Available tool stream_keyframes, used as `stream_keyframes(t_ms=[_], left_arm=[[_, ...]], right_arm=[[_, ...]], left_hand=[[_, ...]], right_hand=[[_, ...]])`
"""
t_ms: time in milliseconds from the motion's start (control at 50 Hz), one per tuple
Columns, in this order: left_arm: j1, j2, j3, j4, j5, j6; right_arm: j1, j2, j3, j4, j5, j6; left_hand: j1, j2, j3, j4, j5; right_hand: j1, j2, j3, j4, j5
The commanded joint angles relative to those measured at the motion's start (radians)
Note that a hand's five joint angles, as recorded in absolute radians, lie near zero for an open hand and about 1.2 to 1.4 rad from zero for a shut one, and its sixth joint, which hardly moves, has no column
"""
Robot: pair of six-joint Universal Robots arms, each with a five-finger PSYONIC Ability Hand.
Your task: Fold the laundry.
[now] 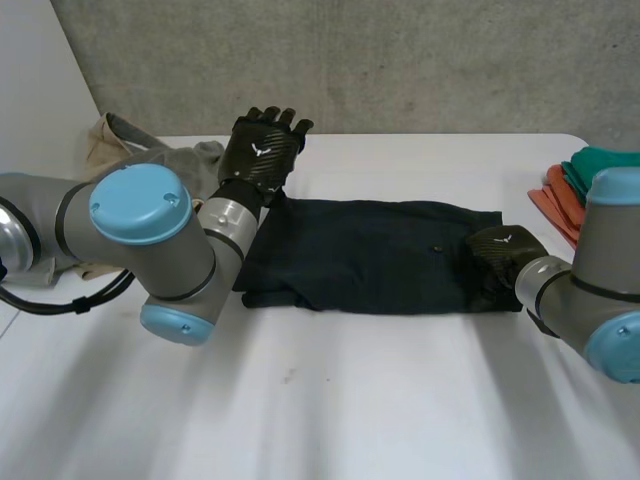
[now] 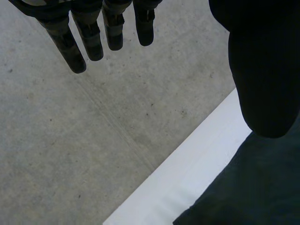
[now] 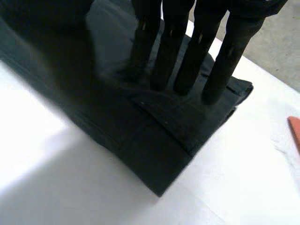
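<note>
A dark garment [image 1: 370,260], folded into a long strip, lies flat across the middle of the white table [image 1: 350,400]. My left hand [image 1: 262,150] is lifted off the cloth above its far left corner, fingers [image 2: 89,37] straight and empty, pointing toward the wall. Below its thumb lies the dark garment [image 2: 253,187]. My right hand [image 1: 503,252] rests on the strip's right end. In the right wrist view its straight fingers [image 3: 187,56] press down on the dark garment [image 3: 154,136] near a stitched band, without pinching it.
A heap of beige and grey clothes [image 1: 130,150] sits at the table's back left corner. A stack of orange and green cloths [image 1: 580,190] lies at the right edge. A concrete wall [image 1: 400,60] stands behind the table.
</note>
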Motion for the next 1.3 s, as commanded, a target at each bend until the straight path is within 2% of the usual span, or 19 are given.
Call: stream_keyframes(t_ms=[20,100,180,240,280,300,320,340,440,580,700,860,900,940,1060,1100,1180,1200,1300], left_arm=[[0.001,-0.006,0.000,-0.004,0.000,0.000],[0.003,0.011,-0.012,-0.004,0.000,0.000],[0.004,0.042,-0.021,-0.005,0.000,-0.003],[0.007,0.066,-0.044,-0.005,0.000,-0.008],[0.009,0.085,-0.058,-0.004,0.000,-0.013],[0.010,0.089,-0.063,-0.004,0.000,-0.014],[0.010,0.095,-0.070,-0.004,0.000,-0.019],[0.009,0.102,-0.081,-0.004,0.000,-0.022],[0.010,0.125,-0.110,-0.004,0.002,-0.029],[0.010,0.132,-0.118,-0.002,0.003,-0.036],[0.009,0.137,-0.118,-0.002,0.003,-0.056],[0.007,0.137,-0.120,-0.004,0.006,-0.091],[0.009,0.137,-0.121,-0.004,0.008,-0.091],[0.009,0.137,-0.121,-0.004,0.008,-0.092],[0.010,0.140,-0.123,-0.004,0.005,-0.092],[0.009,0.146,-0.123,-0.004,0.006,-0.092],[0.009,0.174,-0.126,-0.004,0.005,-0.094],[0.007,0.177,-0.127,-0.004,0.005,-0.094],[0.007,0.201,-0.144,-0.004,0.003,-0.095]], right_arm=[[-0.001,0.028,0.034,-0.117,0.119,-0.179],[-0.040,-0.013,0.097,-0.137,0.191,-0.370],[-0.125,-0.047,0.147,-0.146,0.202,-0.545],[-0.142,-0.070,0.149,-0.192,0.196,-0.591],[-0.133,-0.091,0.148,-0.222,0.187,-0.581],[-0.123,-0.103,0.148,-0.234,0.177,-0.568],[-0.108,-0.114,0.148,-0.255,0.165,-0.533],[-0.105,-0.117,0.148,-0.265,0.162,-0.512],[-0.103,-0.127,0.143,-0.262,0.118,-0.334],[-0.103,-0.130,0.149,-0.190,-0.031,-0.105],[-0.119,-0.107,0.132,-0.131,-0.076,-0.070],[-0.119,0.011,0.077,-0.125,-0.063,-0.074],[-0.122,0.019,0.075,-0.127,-0.065,-0.074],[-0.125,0.025,0.072,-0.133,-0.062,-0.074],[-0.133,-0.024,0.091,-0.238,0.053,-0.109],[-0.133,-0.065,0.100,-0.254,0.073,-0.149],[-0.131,-0.107,0.111,-0.266,0.107,-0.336],[-0.125,-0.104,0.112,-0.268,0.104,-0.423],[-0.105,-0.104,0.091,-0.326,0.082,-0.611]], left_hand=[[-0.034,-0.036,-0.039,-0.028,-0.050],[-0.034,-0.036,-0.039,-0.028,-0.050],[-0.034,-0.036,-0.039,-0.028,-0.050],[-0.034,-0.036,-0.039,-0.028,-0.050],[-0.034,-0.036,-0.039,-0.028,-0.050],[-0.034,-0.036,-0.039,-0.028,-0.050],[-0.034,-0.036,-0.039,-0.028,-0.050],[-0.034,-0.036,-0.039,-0.028,-0.050],[-0.034,-0.036,-0.039,-0.028,-0.050],[-0.034,-0.036,-0.039,-0.028,-0.050],[-0.034,-0.036,-0.039,-0.028,-0.050],[-0.034,-0.036,-0.039,-0.028,-0.050],[-0.034,-0.036,-0.039,-0.028,-0.050],[-0.034,-0.036,-0.039,-0.028,-0.050],[-0.034,-0.036,-0.039,-0.028,-0.050],[-0.034,-0.036,-0.039,-0.028,-0.050],[-0.034,-0.036,-0.039,-0.028,-0.050],[-0.034,-0.036,-0.039,-0.028,-0.050],[-0.034,-0.036,-0.039,-0.028,-0.050]], right_hand=[[0.442,0.463,0.473,0.474,0.472],[0.442,0.463,0.473,0.474,0.472],[0.442,0.463,0.473,0.474,0.472],[0.442,0.463,0.473,0.474,0.472],[0.442,0.463,0.473,0.474,0.472],[0.062,0.083,0.093,0.094,0.092],[-0.462,-0.441,-0.431,-0.430,-0.432],[-0.528,-0.507,-0.497,-0.496,-0.498],[-0.552,-0.531,-0.521,-0.521,-0.522],[-0.552,-0.531,-0.521,-0.521,-0.522],[-0.538,-0.517,-0.506,-0.506,-0.508],[-0.465,-0.443,-0.433,-0.433,-0.435],[-0.295,-0.274,-0.264,-0.263,-0.265],[0.438,0.459,0.470,0.470,0.468],[0.442,0.463,0.473,0.474,0.472],[0.442,0.463,0.473,0.474,0.472],[0.442,0.463,0.473,0.474,0.472],[0.442,0.463,0.473,0.474,0.472],[0.442,0.463,0.473,0.474,0.472]])
